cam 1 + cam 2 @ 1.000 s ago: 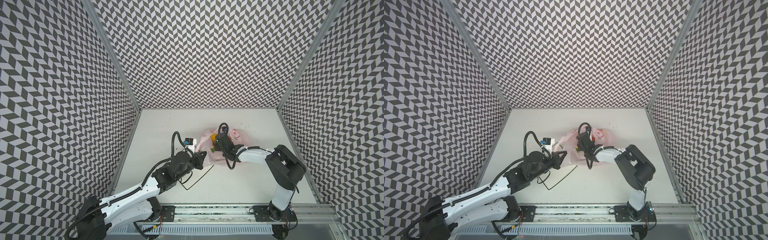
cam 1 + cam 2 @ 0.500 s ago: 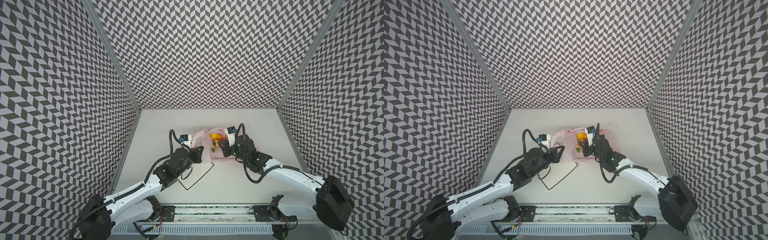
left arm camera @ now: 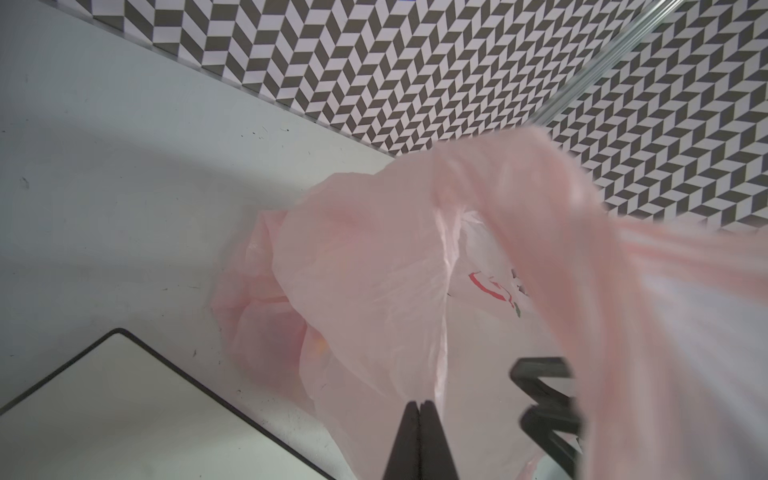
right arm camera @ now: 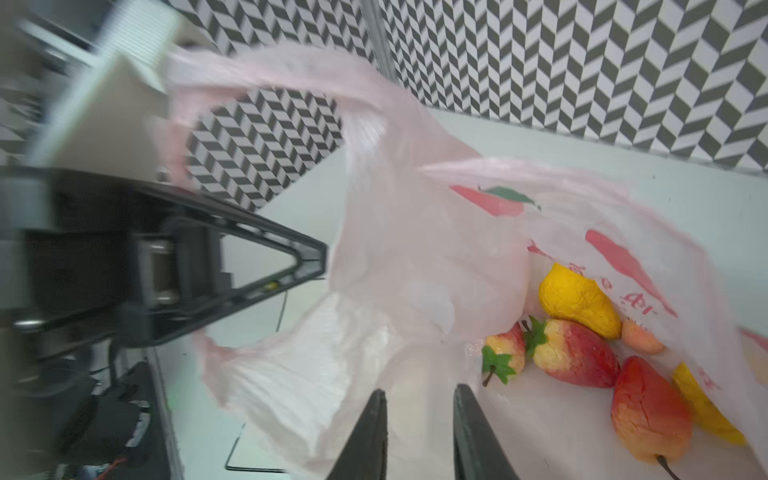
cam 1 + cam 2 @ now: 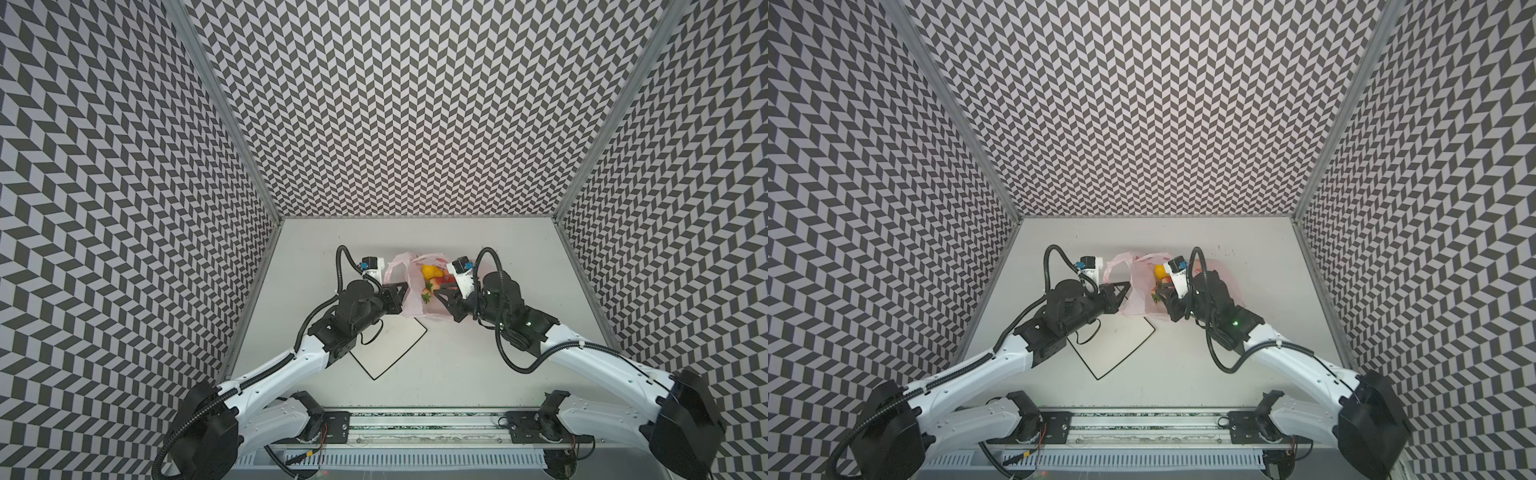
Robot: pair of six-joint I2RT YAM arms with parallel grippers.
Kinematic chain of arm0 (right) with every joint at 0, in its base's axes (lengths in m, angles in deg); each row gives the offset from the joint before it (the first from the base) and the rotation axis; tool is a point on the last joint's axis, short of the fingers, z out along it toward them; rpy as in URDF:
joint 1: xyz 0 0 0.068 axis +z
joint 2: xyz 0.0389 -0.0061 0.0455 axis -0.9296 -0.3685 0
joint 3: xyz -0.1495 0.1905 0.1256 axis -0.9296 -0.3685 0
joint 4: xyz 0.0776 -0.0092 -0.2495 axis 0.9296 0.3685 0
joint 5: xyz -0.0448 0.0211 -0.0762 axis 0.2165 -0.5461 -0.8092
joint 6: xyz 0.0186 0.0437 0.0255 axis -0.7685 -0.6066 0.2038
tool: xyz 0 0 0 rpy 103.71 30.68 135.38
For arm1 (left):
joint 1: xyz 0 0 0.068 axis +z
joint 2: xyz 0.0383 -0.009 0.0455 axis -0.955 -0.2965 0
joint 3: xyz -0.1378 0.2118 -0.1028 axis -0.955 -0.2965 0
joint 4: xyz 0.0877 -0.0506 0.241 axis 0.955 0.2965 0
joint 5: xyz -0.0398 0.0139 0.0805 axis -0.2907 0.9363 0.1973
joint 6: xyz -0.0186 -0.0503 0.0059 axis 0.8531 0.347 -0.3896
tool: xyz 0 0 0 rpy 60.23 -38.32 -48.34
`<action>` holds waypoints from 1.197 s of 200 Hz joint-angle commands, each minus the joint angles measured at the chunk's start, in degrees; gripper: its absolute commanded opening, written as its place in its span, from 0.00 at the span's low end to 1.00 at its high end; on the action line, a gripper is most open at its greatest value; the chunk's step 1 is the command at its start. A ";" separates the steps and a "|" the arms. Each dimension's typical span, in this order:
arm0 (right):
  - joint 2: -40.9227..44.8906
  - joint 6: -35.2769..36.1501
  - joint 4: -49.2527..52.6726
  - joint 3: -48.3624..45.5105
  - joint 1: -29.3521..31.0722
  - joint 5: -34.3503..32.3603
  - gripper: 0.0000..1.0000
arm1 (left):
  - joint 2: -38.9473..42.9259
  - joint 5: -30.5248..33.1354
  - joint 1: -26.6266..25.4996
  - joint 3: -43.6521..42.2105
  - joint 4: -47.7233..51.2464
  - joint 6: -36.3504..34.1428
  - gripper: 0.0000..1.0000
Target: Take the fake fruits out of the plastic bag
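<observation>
The left pincer (image 3: pixel 420 409) is pressed together on a fold of the thin, translucent pale pink plastic bag (image 4: pixel 415 249), holding its mouth up off the grey bench (image 5: pixel 478 374). The right pincer (image 4: pixel 419 395) stands slightly apart and empty at that mouth. The glossy red and yellow toy fruits (image 4: pixel 573 353) lie inside the bag, which sits just beside the flat white, black-rimmed square plate (image 5: pixel 390 353).

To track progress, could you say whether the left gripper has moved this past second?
Yes: the left gripper has shifted slightly away from the white plate, toward the back wall.
</observation>
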 commanded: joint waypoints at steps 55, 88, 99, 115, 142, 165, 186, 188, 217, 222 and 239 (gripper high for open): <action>-9.64 15.23 -5.75 2.89 1.19 -7.80 0.51 | 6.15 0.96 -1.63 -3.69 3.58 -0.71 0.00; -7.75 35.89 4.04 4.74 1.16 -12.80 0.69 | 5.29 0.49 -1.72 -3.00 4.49 -2.16 0.00; -6.69 38.17 5.25 4.90 1.15 -15.59 0.71 | 5.50 0.51 -1.74 -3.76 4.40 -2.12 0.00; -3.20 40.68 7.84 6.13 1.39 -14.96 0.74 | 6.06 0.49 -1.73 -4.66 4.06 -2.37 0.00; 3.37 41.19 12.08 8.48 1.65 -2.76 0.83 | 5.87 -0.16 -1.72 -4.64 3.73 -3.55 0.00; 8.10 35.54 15.66 10.94 1.67 3.85 0.82 | 5.55 -0.45 -1.72 -4.34 3.30 -4.10 0.00; 11.21 28.95 17.55 13.27 1.67 7.84 0.82 | 5.23 -0.54 -1.71 -4.20 2.67 -4.05 0.00; 11.37 28.28 17.56 13.51 1.67 8.25 0.82 | 5.20 -0.57 -1.72 -4.24 2.54 -4.05 0.00; 11.84 17.53 17.12 16.09 1.67 16.45 0.80 | 4.92 -0.79 -1.79 -4.23 1.68 -4.12 0.00; 11.62 15.88 17.12 16.56 1.67 17.57 0.79 | 4.92 -0.83 -1.73 -4.19 1.65 -4.21 0.00; 10.60 14.97 17.12 17.10 2.05 19.13 0.68 | 4.89 -0.77 -1.78 -4.00 1.82 -4.22 0.00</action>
